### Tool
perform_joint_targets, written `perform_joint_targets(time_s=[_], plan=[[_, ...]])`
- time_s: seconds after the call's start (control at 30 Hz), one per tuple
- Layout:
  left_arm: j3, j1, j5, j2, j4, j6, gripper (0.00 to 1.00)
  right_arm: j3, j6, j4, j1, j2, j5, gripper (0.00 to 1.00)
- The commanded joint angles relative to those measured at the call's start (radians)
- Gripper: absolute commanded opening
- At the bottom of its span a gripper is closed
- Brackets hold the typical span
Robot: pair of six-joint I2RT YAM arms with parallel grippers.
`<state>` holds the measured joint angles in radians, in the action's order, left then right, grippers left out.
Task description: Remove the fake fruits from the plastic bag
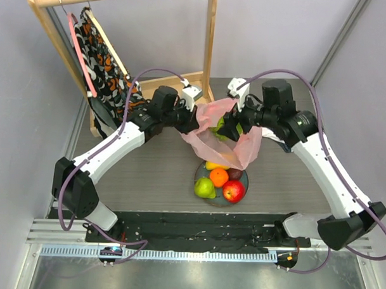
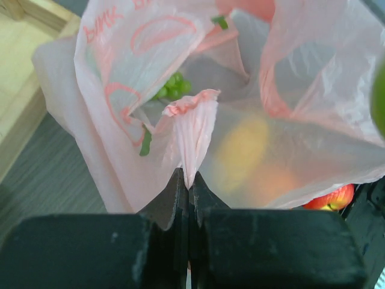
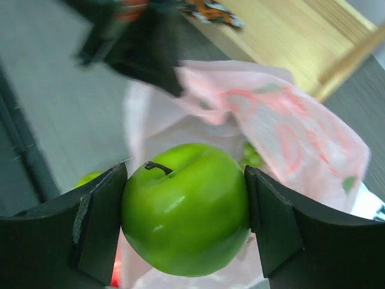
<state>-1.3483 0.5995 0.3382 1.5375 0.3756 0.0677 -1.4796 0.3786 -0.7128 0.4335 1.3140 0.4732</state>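
While the left gripper (image 2: pixel 188 180) pinches a fold of the plastic bag (image 2: pixel 289 138), the right gripper (image 3: pixel 187 201) clamps a green apple (image 3: pixel 180 223) at the bag's mouth. The next move is probably to lift the apple clear toward the plate (image 1: pixel 218 200) at 6 o'clock.

A: Entry one, the support?
B: One table (image 1: pixel 147 174), grey wood-grain top.
A: Standing directly on it?
B: One plate (image 1: pixel 196 174), round, at the middle near the front edge. One rack (image 1: pixel 210 43), wooden, base behind and left of the plate. One bag (image 1: pixel 243 149), pink, just behind the plate; whether it rests on the table, cannot tell.
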Motion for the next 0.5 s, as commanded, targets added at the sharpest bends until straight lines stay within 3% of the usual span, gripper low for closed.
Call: perform_joint_targets(time_s=[0.0, 0.13, 0.47], plan=[[-0.064, -0.018, -0.031, 0.012, -0.076, 0.067, 0.0, -0.019, 0.043, -0.172, 0.103, -0.022, 0.073, 0.38], [-0.068, -0.046, -0.047, 0.013, -0.095, 0.112, 0.0, 0.027, 0.079, -0.267, 0.282, -0.036, 0.036, 0.38], [-0.063, -0.092, -0.042, -0.06, -0.104, 0.153, 0.0, 0.255, 0.241, -0.234, 0.543, -0.004, -0.065, 0.38]])
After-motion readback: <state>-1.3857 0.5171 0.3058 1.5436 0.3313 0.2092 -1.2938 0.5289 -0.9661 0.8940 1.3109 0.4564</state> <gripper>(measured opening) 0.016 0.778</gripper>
